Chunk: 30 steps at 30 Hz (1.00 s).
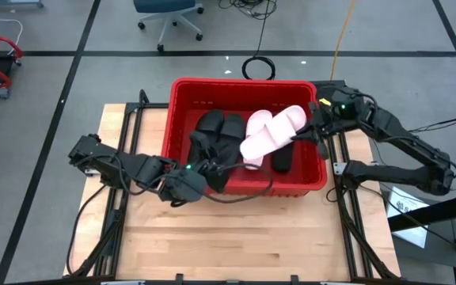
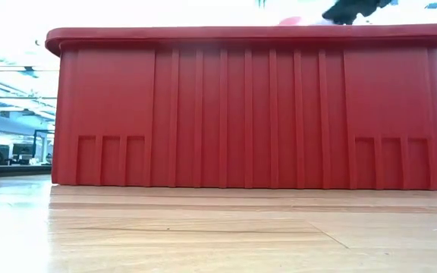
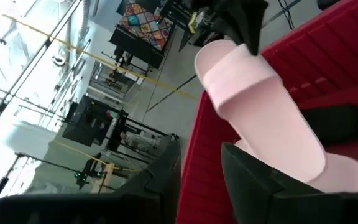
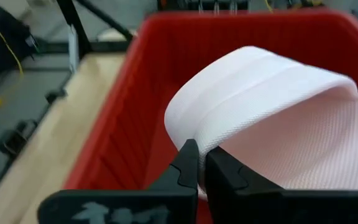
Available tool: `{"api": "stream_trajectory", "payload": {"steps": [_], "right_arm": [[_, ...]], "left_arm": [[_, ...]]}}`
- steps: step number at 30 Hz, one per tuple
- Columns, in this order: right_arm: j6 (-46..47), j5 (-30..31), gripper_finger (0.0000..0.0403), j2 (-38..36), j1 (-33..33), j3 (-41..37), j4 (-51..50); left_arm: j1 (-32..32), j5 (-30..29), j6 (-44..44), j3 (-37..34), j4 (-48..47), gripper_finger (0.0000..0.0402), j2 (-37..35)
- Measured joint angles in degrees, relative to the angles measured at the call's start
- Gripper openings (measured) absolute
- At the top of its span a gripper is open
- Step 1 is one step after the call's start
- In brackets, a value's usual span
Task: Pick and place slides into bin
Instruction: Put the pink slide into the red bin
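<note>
I have the right gripper [image 4: 197, 163] at the bin's [image 1: 182, 95] right rim, its fingers pinched tight on the edge of a pink slide [image 1: 279, 125] held tilted over the basket. My left gripper [image 1: 212, 168] sits at the near wall, fingers parted and empty, with black slides [image 1: 216, 131] lying inside the bin on the table [image 1: 236, 237].

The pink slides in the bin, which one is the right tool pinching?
The upper pink slide, lying toward the bin's right wall. The right tool is shut on its strap edge; the other pink slide lies lower, untouched.
</note>
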Motion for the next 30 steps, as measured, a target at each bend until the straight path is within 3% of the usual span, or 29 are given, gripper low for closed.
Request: {"api": "stream_trajectory", "payload": {"steps": [12,24,30], "right_arm": [[-16.07,1.2,0.0,2.11,-1.6,0.0,-26.17],[-29.11,12.49,0.0,11.25,-1.6,0.02,-25.35],[-36.97,14.07,0.0,14.63,-1.73,0.09,-25.04]], "left_arm": [[2.29,2.42,-7.93,-0.02,-0.07,0.0124,-0.02],[3.9,4.17,-10.16,-0.02,-0.09,0.0124,-0.04],[3.87,4.26,-10.19,-0.02,-0.11,0.0124,-0.04]]}}
